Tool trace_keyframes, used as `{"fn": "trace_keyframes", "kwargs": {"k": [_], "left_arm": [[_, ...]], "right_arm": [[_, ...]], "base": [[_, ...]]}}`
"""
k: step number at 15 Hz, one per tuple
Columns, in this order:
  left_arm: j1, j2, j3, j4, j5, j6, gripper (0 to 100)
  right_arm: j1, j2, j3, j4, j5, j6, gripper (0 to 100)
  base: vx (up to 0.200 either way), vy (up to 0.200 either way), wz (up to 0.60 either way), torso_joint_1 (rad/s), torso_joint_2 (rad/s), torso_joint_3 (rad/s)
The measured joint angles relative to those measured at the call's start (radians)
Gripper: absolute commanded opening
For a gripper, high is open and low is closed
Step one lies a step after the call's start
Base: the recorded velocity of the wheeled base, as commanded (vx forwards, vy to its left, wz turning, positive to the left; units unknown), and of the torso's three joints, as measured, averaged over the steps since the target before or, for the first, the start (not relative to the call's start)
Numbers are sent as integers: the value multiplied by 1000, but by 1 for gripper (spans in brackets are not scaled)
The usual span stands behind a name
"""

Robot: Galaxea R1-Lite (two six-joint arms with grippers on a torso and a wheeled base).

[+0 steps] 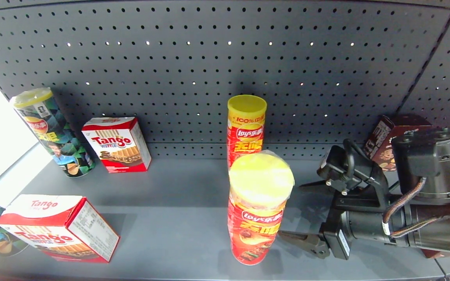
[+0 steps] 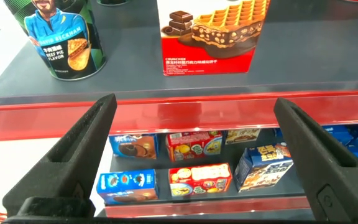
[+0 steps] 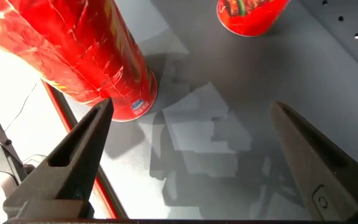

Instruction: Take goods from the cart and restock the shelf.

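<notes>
Grey shelf deck [image 1: 178,203], backed by a pegboard wall [image 1: 209,58] and closed at the front by a red lip [image 2: 179,109]. Broad bare deck between the front wafer box [image 1: 59,228] at the left and the front red chip can [image 1: 258,210] in the middle. More bare deck from there back to the rear wafer box [image 1: 117,144] and the dark can [image 1: 53,132]. Front red chip can close to the front lip, upright, long axis vertical, yellow lid up, label toward the front. Directly behind it, nearer the pegboard, a second red chip can [image 1: 245,130] standing the same way, the two apart. Right gripper [image 1: 297,208] just right of the front can, low over the deck, spread wide and empty, fingers pointing toward the can. Brown box [image 1: 383,136] behind the right arm, near the wall. Left gripper [image 2: 194,165] out in front of the red lip, spread wide, holding nothing, with lower shelves of boxed goods [image 2: 191,180] between its fingers.
</notes>
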Motion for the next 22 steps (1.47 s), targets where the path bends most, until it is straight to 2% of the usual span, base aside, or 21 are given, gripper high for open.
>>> {"fn": "trace_keyframes", "kwargs": {"k": [15,17,22], "left_arm": [[0,0,0,0,-2,0,100],[0,0,0,0,-2,0,100],[0,0,1,0,-2,0,100]], "right_arm": [[-15,-16,9,-13,-19,3,100],[-71,-79,13,-13,-24,5,100],[-294,-328,41,-11,-27,30,100]], "base": [[0,0,0,0,0,0],[0,0,0,0,0,0],[0,0,0,0,0,0]]}}
